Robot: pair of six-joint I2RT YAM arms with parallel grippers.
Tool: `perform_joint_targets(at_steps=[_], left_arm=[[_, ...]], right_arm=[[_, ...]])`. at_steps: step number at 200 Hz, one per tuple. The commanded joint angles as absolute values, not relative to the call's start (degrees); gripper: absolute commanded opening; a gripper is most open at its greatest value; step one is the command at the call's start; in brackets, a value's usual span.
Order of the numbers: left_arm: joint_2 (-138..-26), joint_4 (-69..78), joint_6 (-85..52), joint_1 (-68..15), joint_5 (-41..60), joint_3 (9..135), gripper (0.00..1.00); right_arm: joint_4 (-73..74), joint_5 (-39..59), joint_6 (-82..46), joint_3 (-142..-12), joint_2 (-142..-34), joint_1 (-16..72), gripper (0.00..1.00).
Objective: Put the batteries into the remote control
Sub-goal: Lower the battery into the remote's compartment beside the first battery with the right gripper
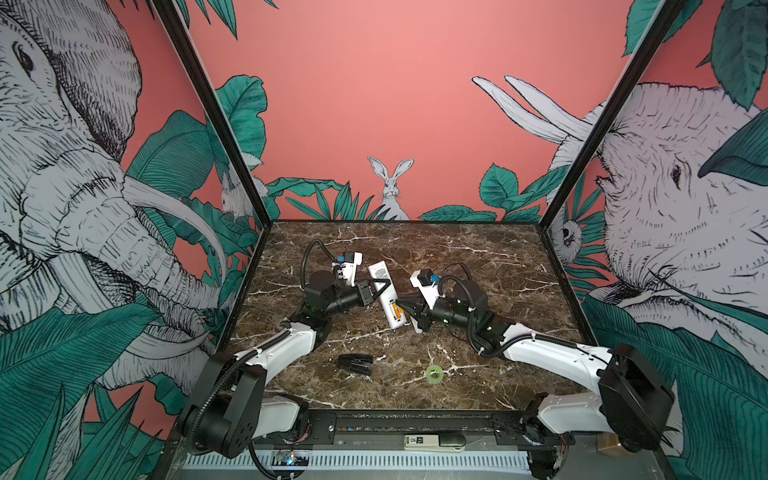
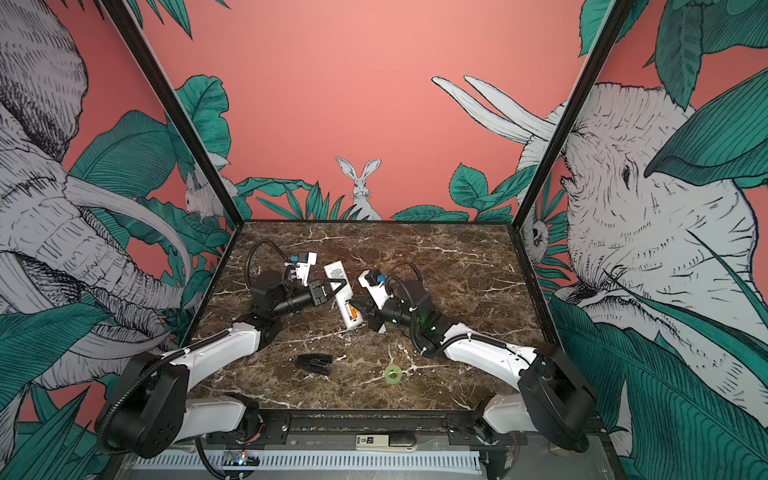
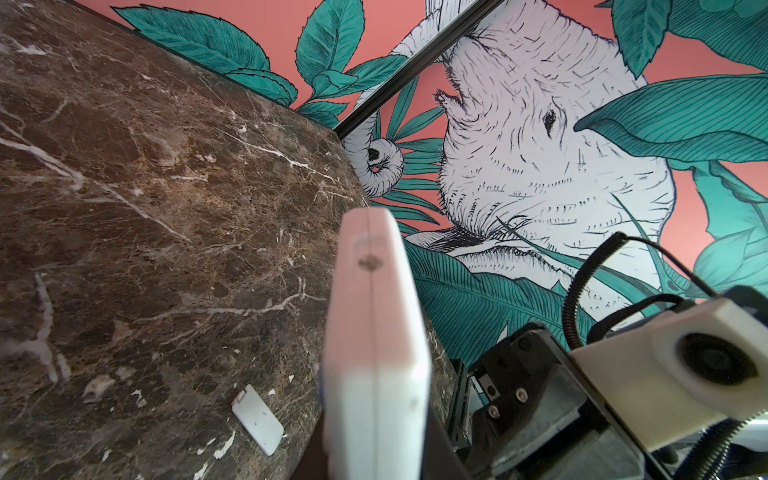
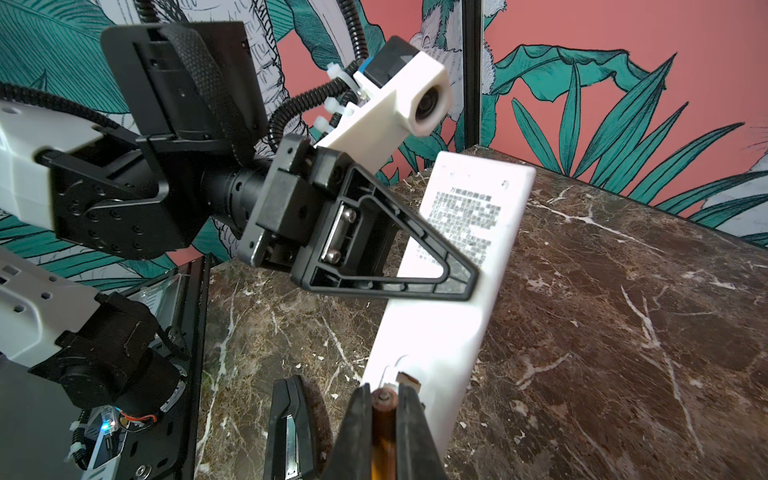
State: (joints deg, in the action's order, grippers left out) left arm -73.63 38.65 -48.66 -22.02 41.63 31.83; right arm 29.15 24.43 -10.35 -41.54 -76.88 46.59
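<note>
The left gripper is clamping the white remote control across its middle. In the right wrist view its upper finger is lying flat across the remote's printed back, which is facing up. In both top views the remote is sitting at the centre of the frame over the marble table, running from upper left to lower right. Its open battery bay is showing at the lower end.

The right gripper is closed tight around 1 battery, an amber cylinder sitting between the 2 black fingers at the bottom centre of the right wrist view. Its tip is pointing at the bay end of the remote and almost touching it.

In both top views an orange patch is showing inside the bay, just left of the right gripper's tips. Whether that is a 2nd battery or the held one cannot be told.

A black stapler and a green tape ring are lying lower in the frame, well apart from the remote. In the left wrist view a small white cover piece is lying flat on the marble at the lower left, beside the remote's edge.
</note>
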Motion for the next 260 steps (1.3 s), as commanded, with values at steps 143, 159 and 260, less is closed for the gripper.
perform_joint_targets(at_steps=[143, 159, 260], left_arm=[[-72.16, 44.13, -51.5, -21.88, 42.9, 31.31, 0.0], [-72.08, 44.17, -51.5, -21.88, 42.89, 31.45, 0.0], [-72.48, 45.62, -51.92, -21.88, 42.55, 31.27, 0.0]], right_arm=[[37.6, 21.27, -11.18, -44.04, -82.02, 48.6, 0.0], [37.77, 21.28, -11.25, -44.01, -82.28, 48.71, 0.0], [38.11, 20.38, -11.41, -41.39, -82.18, 48.69, 0.0]])
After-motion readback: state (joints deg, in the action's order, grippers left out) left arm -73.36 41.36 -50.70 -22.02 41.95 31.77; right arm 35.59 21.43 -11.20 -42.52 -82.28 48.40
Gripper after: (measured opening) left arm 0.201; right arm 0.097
